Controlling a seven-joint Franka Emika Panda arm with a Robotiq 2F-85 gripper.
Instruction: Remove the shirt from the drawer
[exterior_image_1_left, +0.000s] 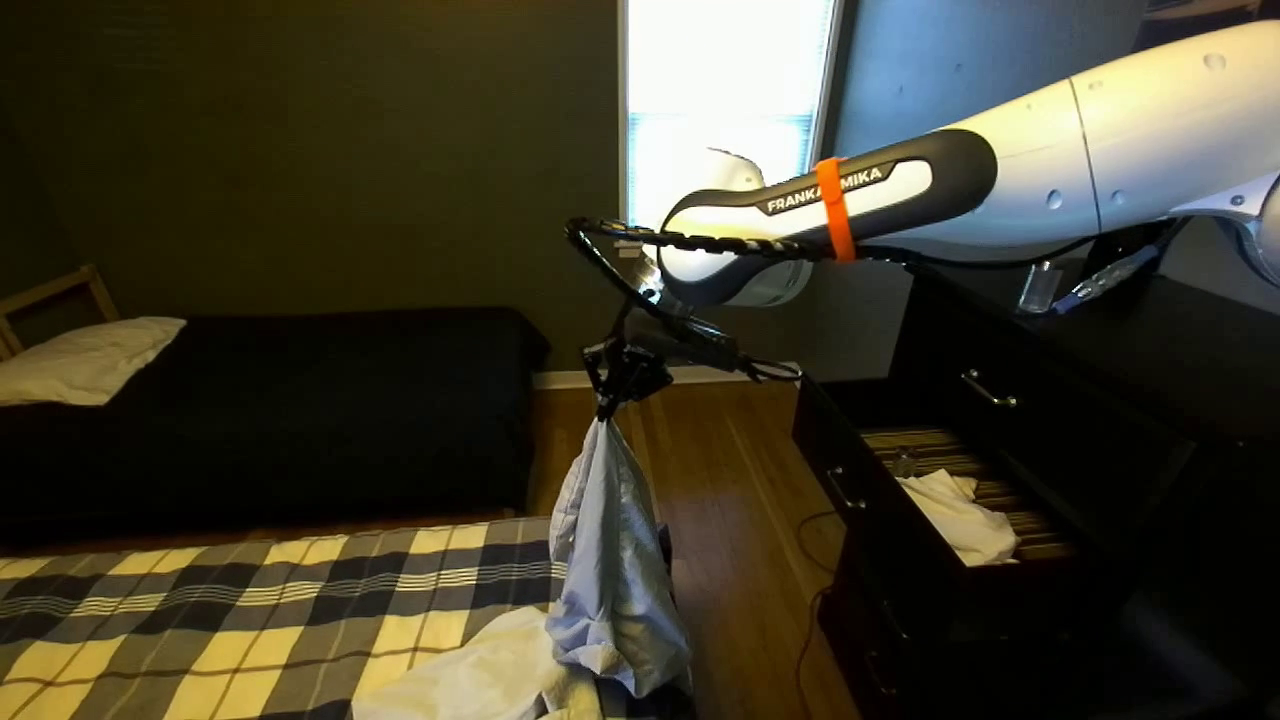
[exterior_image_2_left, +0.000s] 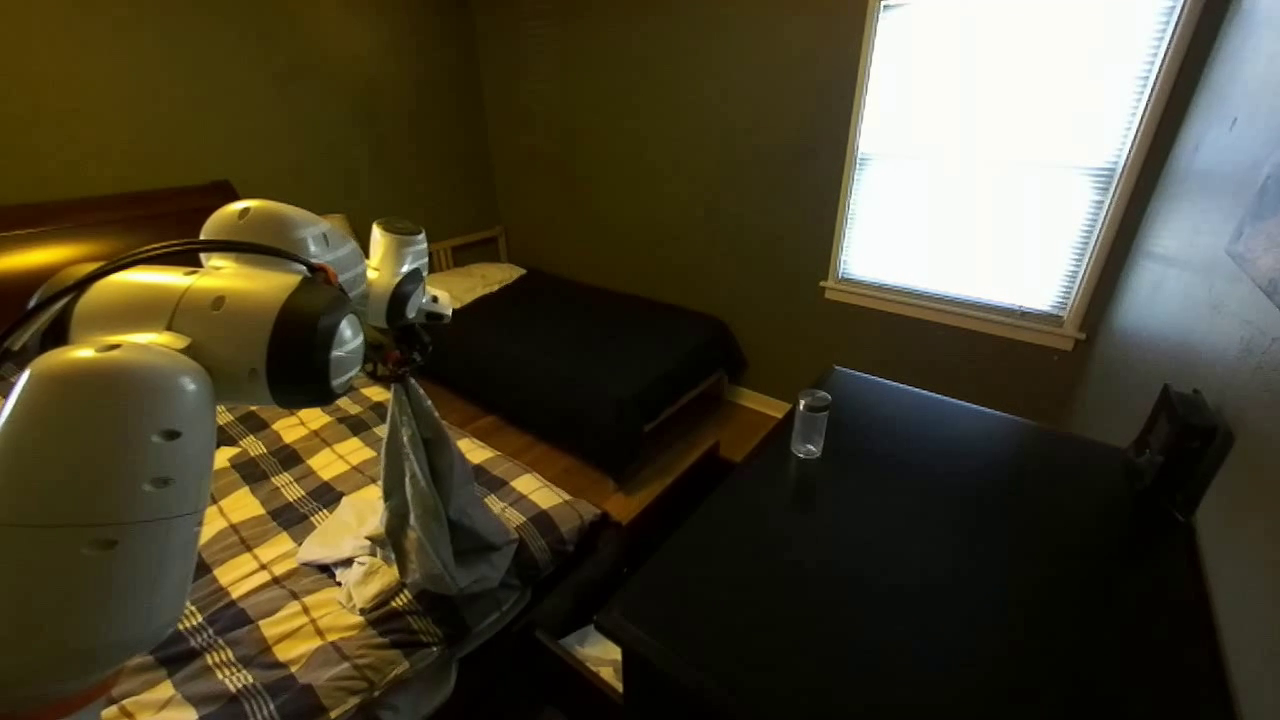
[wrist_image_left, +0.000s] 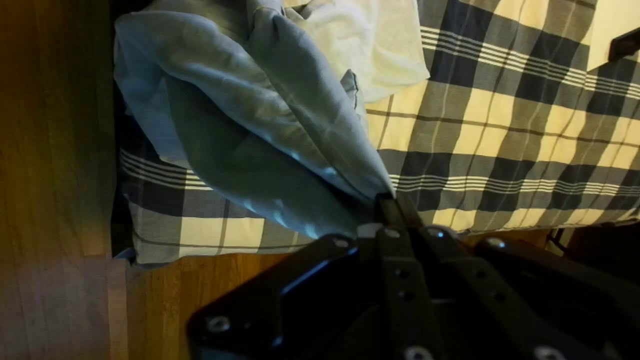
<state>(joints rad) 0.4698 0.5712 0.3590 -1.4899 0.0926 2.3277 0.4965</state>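
Pale blue shirt (exterior_image_1_left: 612, 570): hung in long folds well apart from the open drawer (exterior_image_1_left: 825, 430), above the corner of the plaid cover (exterior_image_1_left: 280, 600); whether its lowest folds rested there could not be told.
Claw (exterior_image_1_left: 604, 414): clamped on one bunched tip of the shirt.
Bunched tip: seemed the weak spot, since so much cloth hung from so narrow a pinch; a jerk could have slipped it loose.
Cover's edge: a release there risked a slide to the floor (exterior_image_1_left: 730, 520), because the shirt reached the very brink.
Cream cloth (exterior_image_1_left: 470, 670): lay on the cover, partly hidden by the shirt; a sideways pull might have dragged it along.
White cloth (exterior_image_1_left: 960, 520): lay inside the drawer; if it counted too, the job was unfinished.
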